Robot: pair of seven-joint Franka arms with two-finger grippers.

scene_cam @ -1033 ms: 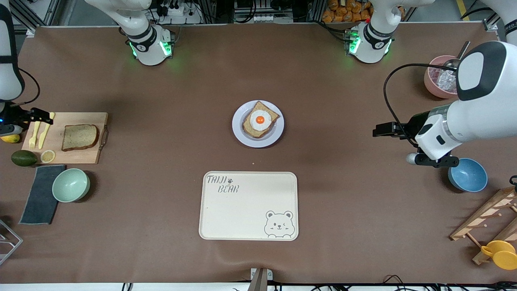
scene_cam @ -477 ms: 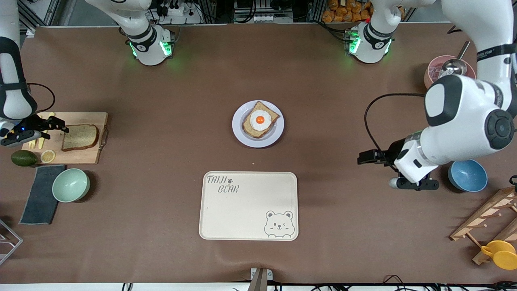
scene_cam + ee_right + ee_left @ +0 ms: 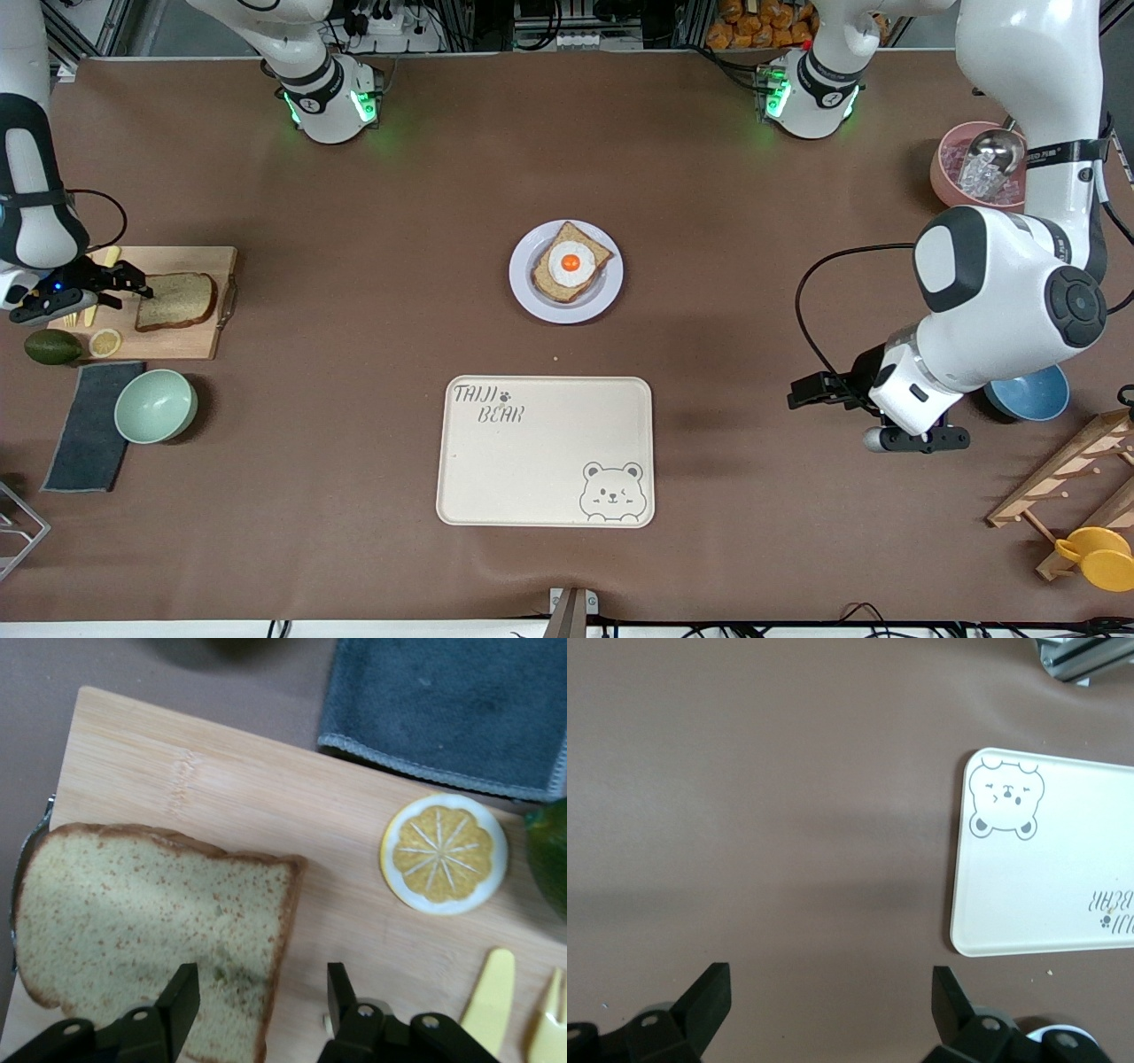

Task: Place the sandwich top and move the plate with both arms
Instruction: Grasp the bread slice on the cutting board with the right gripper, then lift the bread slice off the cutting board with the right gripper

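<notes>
Wholemeal sandwich top (image 3: 175, 300) lies on the wooden board (image 3: 190, 346) at my right arm's end; my right gripper (image 3: 133, 285) straddles its square edge, jaws apart, not yet clamped. Next I pinch and lift, clear of the lemon slice (image 3: 104, 342). The plate (image 3: 524, 292) sits mid-table, the tray (image 3: 544, 452) nearer the camera. My left gripper (image 3: 808, 390), wide open, waits beside the tray.

Over the last second the right gripper (image 3: 142, 291) has come in over the cutting board (image 3: 186, 341) to the square end of the bread slice (image 3: 182, 299), its fingers narrowing, while the left gripper (image 3: 802, 392), fingers spread, has swung down toward the tray (image 3: 540, 483) from beside the blue bowl (image 3: 1036, 394).
</notes>
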